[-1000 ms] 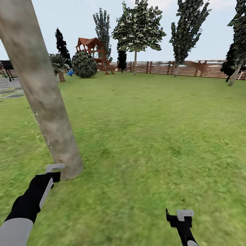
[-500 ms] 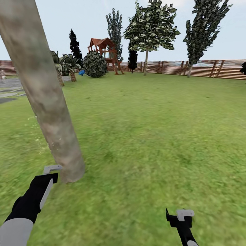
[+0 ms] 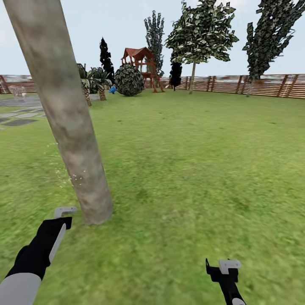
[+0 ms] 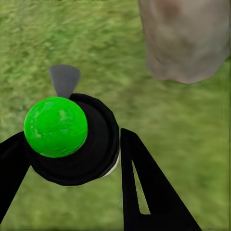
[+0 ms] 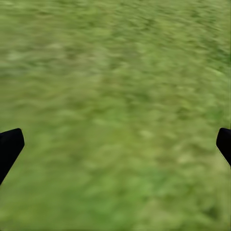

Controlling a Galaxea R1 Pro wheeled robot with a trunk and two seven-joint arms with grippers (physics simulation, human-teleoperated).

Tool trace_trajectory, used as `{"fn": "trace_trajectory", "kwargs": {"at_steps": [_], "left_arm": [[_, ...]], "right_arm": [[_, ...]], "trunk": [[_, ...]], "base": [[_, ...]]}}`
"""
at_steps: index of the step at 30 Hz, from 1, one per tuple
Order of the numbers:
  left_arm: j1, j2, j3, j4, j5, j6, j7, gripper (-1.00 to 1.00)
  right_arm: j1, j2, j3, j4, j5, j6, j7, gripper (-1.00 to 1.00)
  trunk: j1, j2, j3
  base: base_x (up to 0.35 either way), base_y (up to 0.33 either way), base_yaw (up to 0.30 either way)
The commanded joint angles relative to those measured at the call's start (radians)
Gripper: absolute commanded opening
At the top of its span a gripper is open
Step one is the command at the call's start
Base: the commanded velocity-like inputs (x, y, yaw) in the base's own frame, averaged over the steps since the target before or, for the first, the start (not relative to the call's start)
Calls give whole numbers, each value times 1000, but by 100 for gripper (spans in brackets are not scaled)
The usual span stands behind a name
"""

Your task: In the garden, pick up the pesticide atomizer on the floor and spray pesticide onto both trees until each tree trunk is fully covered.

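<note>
left gripper (image 4: 72,159) grasping atomizer (image 4: 67,137) | right gripper (image 5: 115,144) released | risk: nozzle drifts off near-left trunk (image 3: 67,123), patchy coverage

Left gripper (image 4: 72,159) clamped; right gripper (image 5: 115,144) agape

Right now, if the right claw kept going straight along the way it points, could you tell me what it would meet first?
Most likely the green lawn: the right claw, open and empty, faces bare grass, though depth is unclear.
</note>
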Motion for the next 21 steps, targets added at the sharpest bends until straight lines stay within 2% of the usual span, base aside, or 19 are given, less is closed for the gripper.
{"fn": "trace_trajectory", "kwargs": {"at_steps": [1,14,21], "left_arm": [[0,0,0,0,-2,0,0,-100],[2,-2,0,0,-3,0,1,-100],[2,-1,0,0,-2,0,1,-100]], "right_arm": [[0,0,0,0,0,0,0,100],[0,0,0,0,0,0,0,100],[0,0,0,0,0,0,0,100]], "trunk": [[0,0,0],[0,0,0],[0,0,0]], "base": [[127,-181,14],[95,-250,4],[2,-271,211]]}}
